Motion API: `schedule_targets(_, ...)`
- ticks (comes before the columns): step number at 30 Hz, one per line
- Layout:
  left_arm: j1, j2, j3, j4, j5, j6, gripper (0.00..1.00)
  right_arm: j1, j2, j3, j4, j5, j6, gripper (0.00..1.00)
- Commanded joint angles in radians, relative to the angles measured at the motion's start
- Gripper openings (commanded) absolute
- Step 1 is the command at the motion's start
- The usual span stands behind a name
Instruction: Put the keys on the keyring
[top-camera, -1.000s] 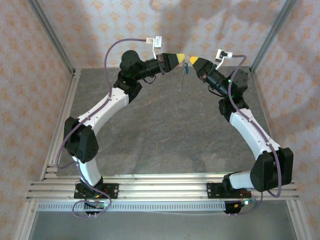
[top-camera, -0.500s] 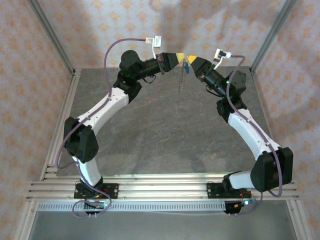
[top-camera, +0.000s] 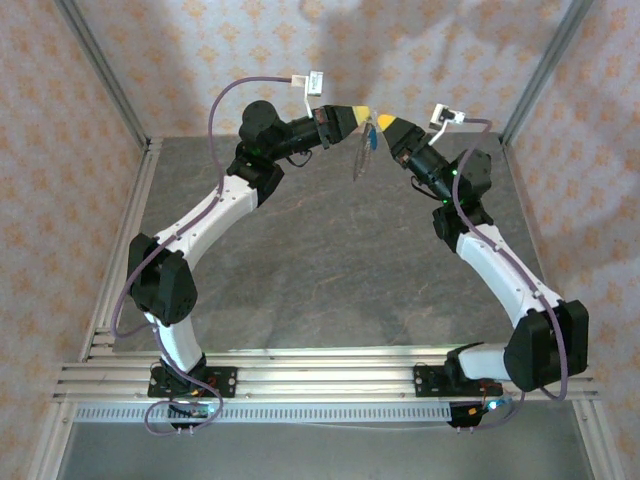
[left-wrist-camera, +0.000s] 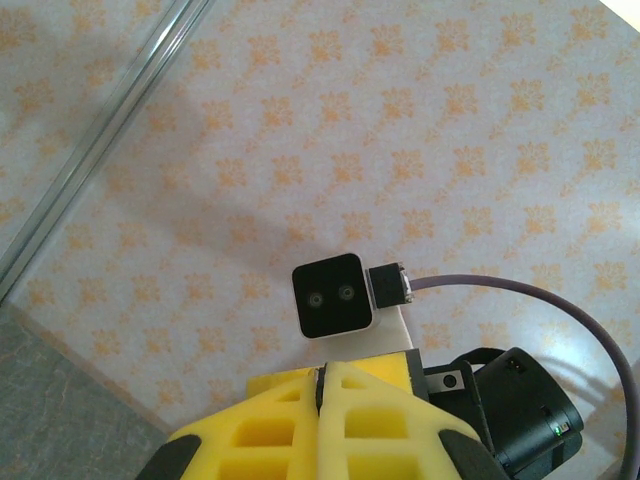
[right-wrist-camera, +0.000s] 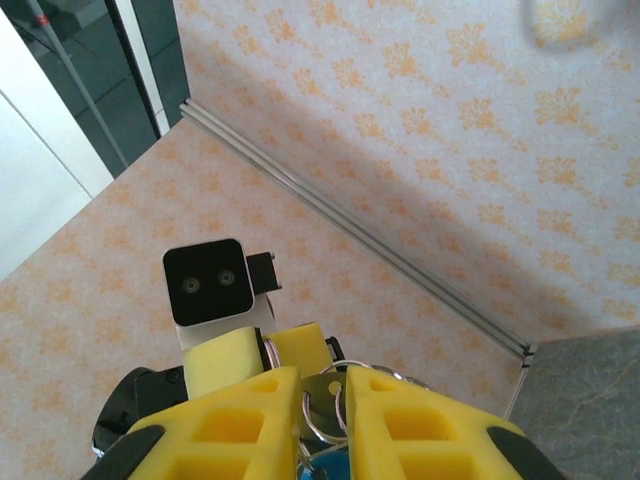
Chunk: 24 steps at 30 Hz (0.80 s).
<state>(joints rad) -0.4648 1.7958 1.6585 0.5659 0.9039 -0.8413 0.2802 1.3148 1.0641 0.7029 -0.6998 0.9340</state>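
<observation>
Right hand (right-wrist-camera: 320, 385) has its fingers part open around the keyring (right-wrist-camera: 322, 415); left hand (left-wrist-camera: 325, 380) closed, contents unclear. I judge threading unfinished.

— Where is there room over the table (top-camera: 330, 270)?
— The middle and the near edge lie open, between the left arm (top-camera: 215, 215) and the right arm (top-camera: 500, 270).
— And the far edge?
— Blocked above. The left gripper (top-camera: 362, 113) and right gripper (top-camera: 383, 122) meet almost tip to tip, with the keyring (top-camera: 360, 165) and keys (top-camera: 371, 140) dangling between. The patterned walls (top-camera: 200, 60) close the far, left and right edges.
</observation>
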Motion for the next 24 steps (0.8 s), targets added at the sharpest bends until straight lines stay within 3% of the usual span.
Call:
schedule_targets(1,-0.01,-0.034,-0.003,0.052,-0.013,-0.01,0.0,0.005,-0.029,-0.009,0.088,0.019,0.012,0.19)
schedule_targets(24,-0.011,-0.039,-0.006,0.051,-0.007,-0.012,0.0,0.052,0.033,0.033,0.116,0.005,0.017,0.19)
